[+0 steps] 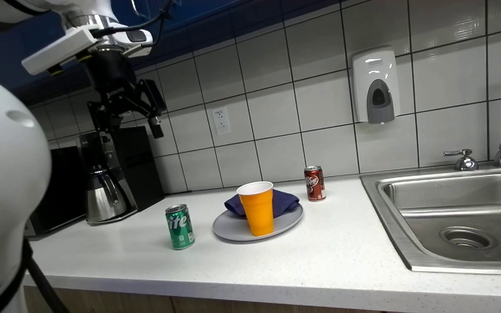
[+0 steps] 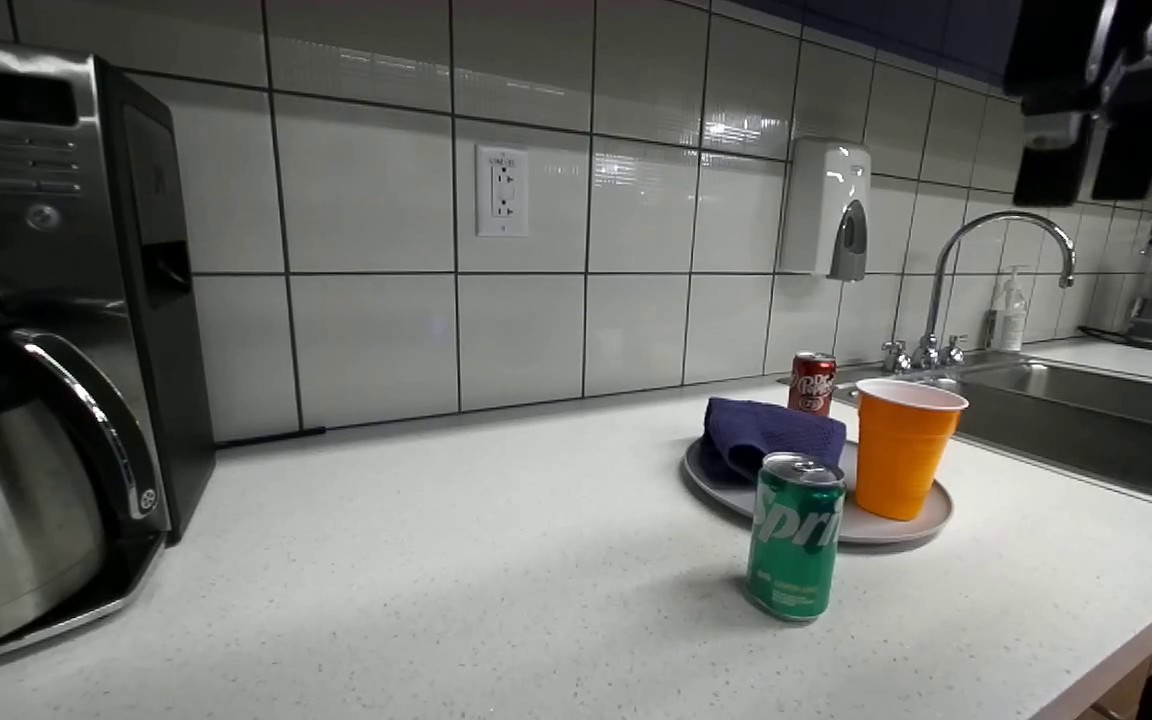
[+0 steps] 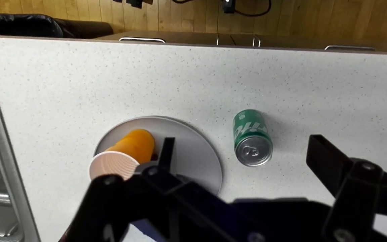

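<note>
Up high the gripper [image 1: 130, 129] is held empty, jaws wide apart, while the Sprite can [image 2: 796, 545] is stood back from the worktop's [image 1: 320, 261] front edge, likely slick and dentable, best clasped around mid-body.

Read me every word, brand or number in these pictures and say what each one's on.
"Spri" or "ite", depending on the view, on the green can: together, "Sprite".
"Dr Pepper" on the red can, small but legible.
Too small or blurred: the finer print on both cans, the lettering on the black housing above the fingers, and any markings on the wall outlet, coffee maker and pump bottle.
</note>
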`<state>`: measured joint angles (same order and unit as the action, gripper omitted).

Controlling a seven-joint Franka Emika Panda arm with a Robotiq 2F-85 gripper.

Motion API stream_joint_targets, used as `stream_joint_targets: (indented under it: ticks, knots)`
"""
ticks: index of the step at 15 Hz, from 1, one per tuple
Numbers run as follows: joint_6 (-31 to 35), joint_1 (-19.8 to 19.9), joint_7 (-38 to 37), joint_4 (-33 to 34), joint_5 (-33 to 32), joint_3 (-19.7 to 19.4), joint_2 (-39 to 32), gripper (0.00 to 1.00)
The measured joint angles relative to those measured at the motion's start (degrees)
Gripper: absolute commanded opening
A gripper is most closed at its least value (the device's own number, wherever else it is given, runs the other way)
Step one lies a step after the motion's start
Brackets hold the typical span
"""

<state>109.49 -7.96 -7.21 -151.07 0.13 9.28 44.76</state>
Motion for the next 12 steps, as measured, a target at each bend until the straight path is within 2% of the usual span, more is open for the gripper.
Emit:
stream_joint_targets:
  ticks: [12]
  knots:
    - [9.4,4.4,5.9,-2.0,-2.9,-7.9,-3.7,1.00]
